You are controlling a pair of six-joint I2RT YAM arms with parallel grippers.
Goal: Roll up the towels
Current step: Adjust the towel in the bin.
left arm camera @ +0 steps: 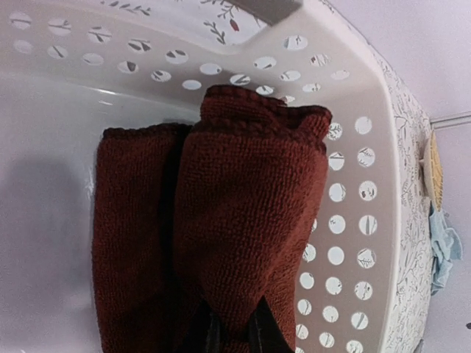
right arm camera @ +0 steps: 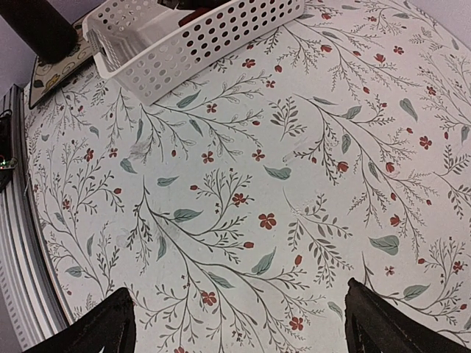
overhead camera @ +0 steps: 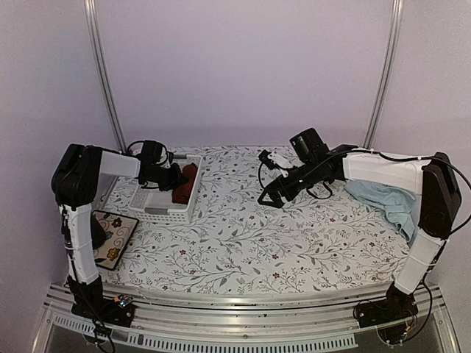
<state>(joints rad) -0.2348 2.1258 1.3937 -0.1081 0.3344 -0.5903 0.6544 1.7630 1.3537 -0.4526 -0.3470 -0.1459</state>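
The dark rust-red towel (left arm camera: 243, 206) lies rolled inside the white perforated basket (left arm camera: 346, 220) at the table's back left; it also shows in the top view (overhead camera: 189, 182). My left gripper (left arm camera: 235, 332) reaches into the basket (overhead camera: 165, 213) and is shut on the middle of the red towel. The pale light blue towel (overhead camera: 386, 202) lies crumpled at the table's right side, partly under my right arm. My right gripper (right arm camera: 239, 323) is open and empty, hovering over the flowered cloth near the table's middle back (overhead camera: 272, 197).
A flowered tablecloth (overhead camera: 243, 243) covers the table. A patterned tile (overhead camera: 114, 235) lies at the front left beside the basket. A yellowish object (left arm camera: 434, 168) shows past the basket, above the blue towel (left arm camera: 445, 250). The basket also shows in the right wrist view (right arm camera: 184, 51).
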